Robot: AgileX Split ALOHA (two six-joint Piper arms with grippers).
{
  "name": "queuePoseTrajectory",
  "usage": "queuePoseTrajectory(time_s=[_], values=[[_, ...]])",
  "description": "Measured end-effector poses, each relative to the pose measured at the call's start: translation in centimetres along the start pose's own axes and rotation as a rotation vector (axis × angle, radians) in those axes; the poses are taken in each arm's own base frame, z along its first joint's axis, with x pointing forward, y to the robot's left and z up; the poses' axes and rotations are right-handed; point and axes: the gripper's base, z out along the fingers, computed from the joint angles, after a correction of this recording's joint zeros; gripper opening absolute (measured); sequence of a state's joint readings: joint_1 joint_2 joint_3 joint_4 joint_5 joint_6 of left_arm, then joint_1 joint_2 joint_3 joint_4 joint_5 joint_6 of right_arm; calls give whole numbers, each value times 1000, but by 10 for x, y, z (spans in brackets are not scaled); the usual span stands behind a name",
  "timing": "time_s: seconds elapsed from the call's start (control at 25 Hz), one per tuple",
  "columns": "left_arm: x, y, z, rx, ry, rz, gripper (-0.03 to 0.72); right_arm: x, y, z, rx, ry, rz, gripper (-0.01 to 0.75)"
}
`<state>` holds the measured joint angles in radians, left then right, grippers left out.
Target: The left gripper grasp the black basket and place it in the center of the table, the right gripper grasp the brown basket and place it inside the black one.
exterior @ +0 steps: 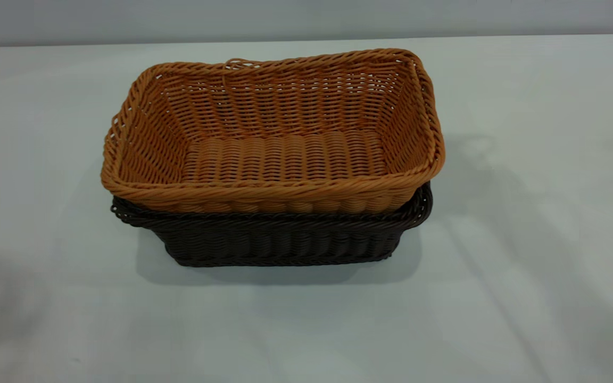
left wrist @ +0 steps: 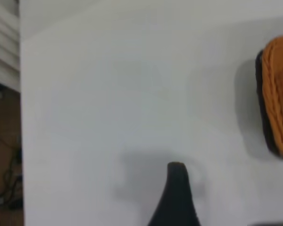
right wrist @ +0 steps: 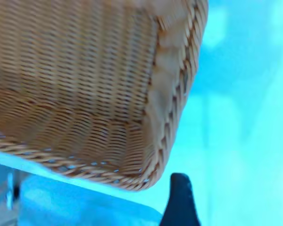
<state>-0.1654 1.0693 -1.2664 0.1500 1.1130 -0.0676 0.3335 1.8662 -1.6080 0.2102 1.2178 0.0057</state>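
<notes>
Two baskets sit nested near the middle of the table (exterior: 551, 159), the largest thing in sight, a plain white-grey top that runs well past them on every side but the back. The brown basket (exterior: 274, 133) rests inside the black basket (exterior: 280, 239); its braided rim rides above the dark rim and overhangs it slightly, with a small tilt, likely because the sloped sides wedge before the bottoms meet. Judging from this, both placements look done and the arms only need to stay clear. The exterior view shows the whole stack and its shadow but neither arm. The left wrist view adds what that one lacks: the left gripper (left wrist: 176, 188) is held above bare tabletop, well apart from the stack, whose orange and dark edge shows at the frame's side; only one dark finger is visible and nothing is in it, so how far it is spread I cannot tell. The right wrist view looks down into the brown basket's weave and corner at close range; the right gripper (right wrist: 180, 197) is just beside that corner, off the rim, holding nothing visible, one finger showing, opening not readable.
</notes>
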Motion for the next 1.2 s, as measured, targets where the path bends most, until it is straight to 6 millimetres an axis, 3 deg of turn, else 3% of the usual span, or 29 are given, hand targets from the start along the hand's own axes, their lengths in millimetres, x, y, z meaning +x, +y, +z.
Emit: queuePoseTrajectory(time_s=[0.12, 0.24, 0.44, 0.64, 0.8, 1.04, 1.2], values=[[19, 5, -28, -2, -38, 19, 557, 22, 16, -50, -20, -108, -36, 472], [37, 8, -47, -3, -102, 34, 557, 61, 26, -91, -37, -188, -67, 463], [78, 10, -54, -3, -134, 38, 558, 141, 17, -115, 3, -226, -71, 463], [118, 5, -33, 25, -71, 42, 559, 228, -1, -103, 67, -241, -70, 461], [144, -3, -10, 76, 6, 38, 558, 279, -15, -80, 98, -283, -75, 489], [174, -9, 10, 115, 61, 33, 558, 323, -29, -45, 121, -322, -80, 535], [190, -13, 18, 142, 78, 26, 558, 331, -30, -45, 114, -406, -90, 537]])
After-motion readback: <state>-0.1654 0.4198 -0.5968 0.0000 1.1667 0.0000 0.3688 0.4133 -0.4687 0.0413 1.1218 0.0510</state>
